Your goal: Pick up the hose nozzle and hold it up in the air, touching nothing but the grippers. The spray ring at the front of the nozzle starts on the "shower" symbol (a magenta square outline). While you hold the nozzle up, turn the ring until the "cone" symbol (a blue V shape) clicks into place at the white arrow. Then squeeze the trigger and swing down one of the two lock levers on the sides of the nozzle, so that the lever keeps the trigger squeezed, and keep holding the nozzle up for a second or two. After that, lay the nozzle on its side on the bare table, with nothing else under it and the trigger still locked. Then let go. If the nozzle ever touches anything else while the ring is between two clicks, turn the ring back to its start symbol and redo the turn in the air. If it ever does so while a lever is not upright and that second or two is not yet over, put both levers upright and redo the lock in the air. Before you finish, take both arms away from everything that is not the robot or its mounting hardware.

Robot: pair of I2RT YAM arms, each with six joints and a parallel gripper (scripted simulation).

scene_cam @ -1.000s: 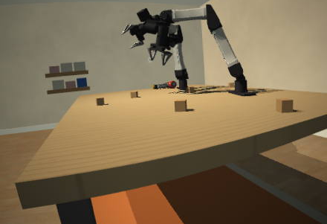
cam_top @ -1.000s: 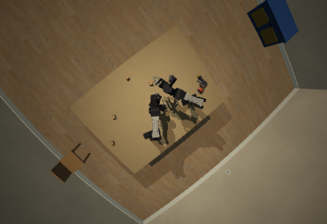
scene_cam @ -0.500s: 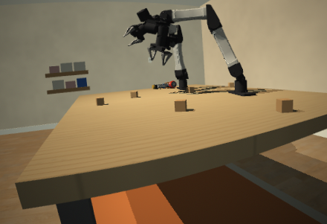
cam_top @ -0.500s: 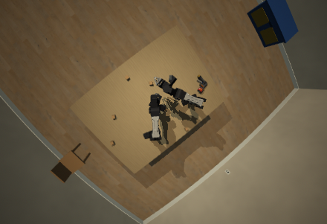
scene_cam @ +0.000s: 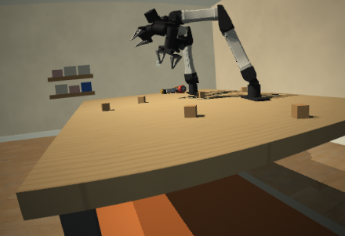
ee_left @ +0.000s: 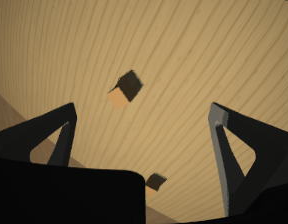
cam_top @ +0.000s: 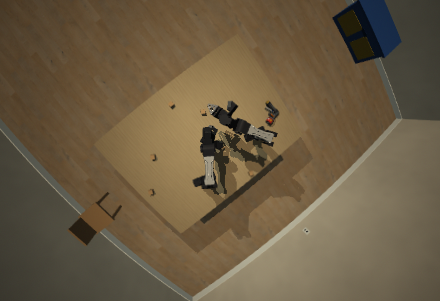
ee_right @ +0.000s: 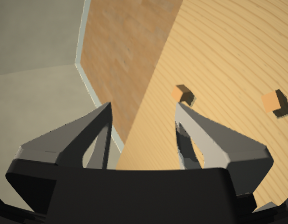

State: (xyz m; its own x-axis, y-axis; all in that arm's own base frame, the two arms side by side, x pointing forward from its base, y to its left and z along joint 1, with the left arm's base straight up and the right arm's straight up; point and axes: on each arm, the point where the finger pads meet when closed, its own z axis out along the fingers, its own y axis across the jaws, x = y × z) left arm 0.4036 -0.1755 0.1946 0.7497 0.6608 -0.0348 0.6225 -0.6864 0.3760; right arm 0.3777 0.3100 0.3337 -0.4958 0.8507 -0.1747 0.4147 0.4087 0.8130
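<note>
One hose nozzle (cam_top: 273,114) (scene_cam: 174,89), lying on the tabletop (cam_top: 135,136) (scene_cam: 129,134) (ee_left: 180,50) (ee_right: 225,50) near the right arm's base; right fingers, empty, part-open, best reopened before lowering squarely over its body; left fingers, empty, wide open, best kept clear of ring and levers.

Open fingers spread above the wooden counter (ee_left: 170,55), two small blocks, one (ee_left: 119,98) nearer the middle, showing below
</note>
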